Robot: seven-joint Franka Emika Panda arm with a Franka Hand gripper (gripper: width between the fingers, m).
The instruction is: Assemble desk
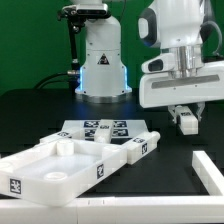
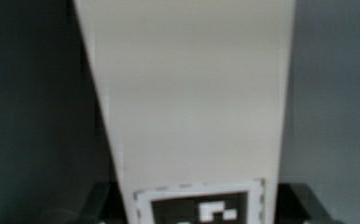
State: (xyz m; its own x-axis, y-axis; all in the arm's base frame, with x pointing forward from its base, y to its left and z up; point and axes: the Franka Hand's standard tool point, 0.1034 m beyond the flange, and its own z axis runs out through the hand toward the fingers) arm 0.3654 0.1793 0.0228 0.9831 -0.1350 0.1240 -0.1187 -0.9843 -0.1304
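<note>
- Firstly, nearest the camera in the exterior view, a white strip [image 1: 100, 213] runs along the front of the black table [image 1: 165, 190], just in front of the tabletop panel [image 1: 45, 163].
- The tabletop panel lies flat with its rim upward, on the exterior view's left. A round socket [image 1: 62, 146] shows in a far corner, and square tags [image 1: 98, 168] sit on its near side wall.
- Just beyond the tabletop panel's far right corner, a loose leg [image 1: 138, 147] lies on its side with tags showing. It is close to the panel's rim, but whether they touch cannot be told.
- Behind the tabletop panel and the loose leg, the marker board [image 1: 100, 127] lies flat on the table.
- Well to the exterior view's right of the tabletop panel, and higher than it, the gripper [image 1: 187, 112] points down, clear of the table. Its jaws are partly closed, clamped on the held leg [image 1: 188, 123], a white block that sticks out below the fingertips.
- The wrist view looks along that held leg [image 2: 186, 100]. Its long white face fills the middle of the picture, with a black-and-white tag [image 2: 209, 207] at one end and dark table on either side.
- Farthest from the tabletop panel, behind it at the back of the table, stands the white robot base [image 1: 103, 65].
</note>
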